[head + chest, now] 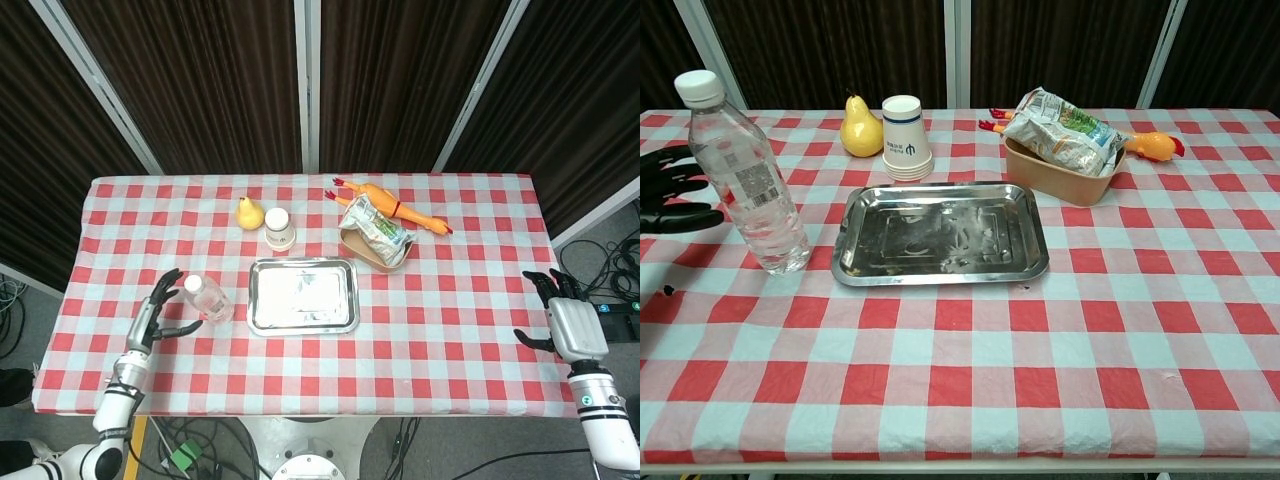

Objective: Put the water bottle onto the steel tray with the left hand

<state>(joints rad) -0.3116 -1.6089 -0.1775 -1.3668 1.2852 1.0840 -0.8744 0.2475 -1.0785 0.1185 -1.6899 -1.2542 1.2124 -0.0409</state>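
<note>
A clear water bottle [208, 297] [747, 180] with a white cap stands upright on the checked cloth, just left of the steel tray [303, 296] [940, 233], which holds nothing. My left hand [160, 311] [673, 195] is open, fingers spread, a little left of the bottle and apart from it. My right hand [564, 318] hangs open off the table's right edge, far from both; the chest view does not show it.
Behind the tray stand a yellow pear [248, 212] [861, 128] and a stack of paper cups [279, 228] [907, 138]. At the back right are a tan bowl with a snack bag [376, 234] [1065, 140] and a rubber chicken [395, 207] [1155, 144].
</note>
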